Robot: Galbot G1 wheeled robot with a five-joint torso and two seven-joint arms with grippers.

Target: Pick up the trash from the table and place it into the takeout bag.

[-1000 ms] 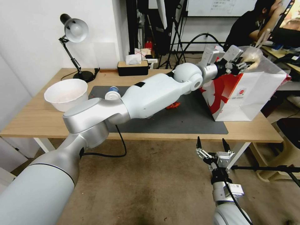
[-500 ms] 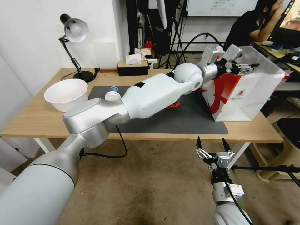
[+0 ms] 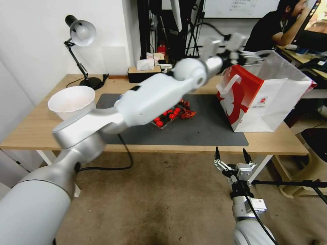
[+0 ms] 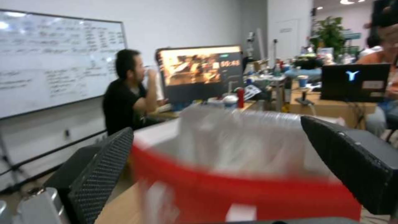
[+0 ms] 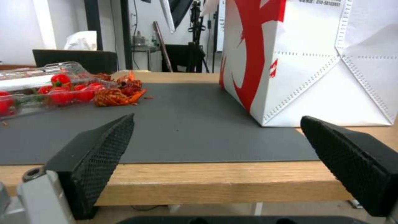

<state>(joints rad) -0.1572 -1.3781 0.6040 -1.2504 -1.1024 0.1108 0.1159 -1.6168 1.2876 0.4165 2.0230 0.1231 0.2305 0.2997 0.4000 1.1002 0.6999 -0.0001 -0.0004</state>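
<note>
The white and red takeout bag [image 3: 272, 102] stands open at the right end of the table [image 3: 41, 129]. My left gripper [image 3: 256, 55] hangs open and empty just above the bag's near rim; in the left wrist view the red rim [image 4: 248, 189] lies between its fingers [image 4: 104, 168]. On the grey mat [image 3: 211, 131] lie a clear plastic tub [image 3: 167, 116] of red fruit and crushed red litter [image 3: 188, 114]. A white paper bowl [image 3: 72, 101] sits at the left. My right gripper [image 3: 231, 157] is open in front of the table's front edge, facing the bag [image 5: 315, 77] and tub [image 5: 45, 84].
A desk lamp [image 3: 81, 34] and a black tissue box [image 3: 144, 73] stand along the table's back edge. A person sits at another desk behind the bag. A black stand leg [image 3: 293, 183] crosses the floor to the right of my right arm.
One second ago my left gripper held a clear bag with a bun over the takeout bag. It then opened and the bun is gone. The left arm has since risen and swung left, uncovering the tub.
</note>
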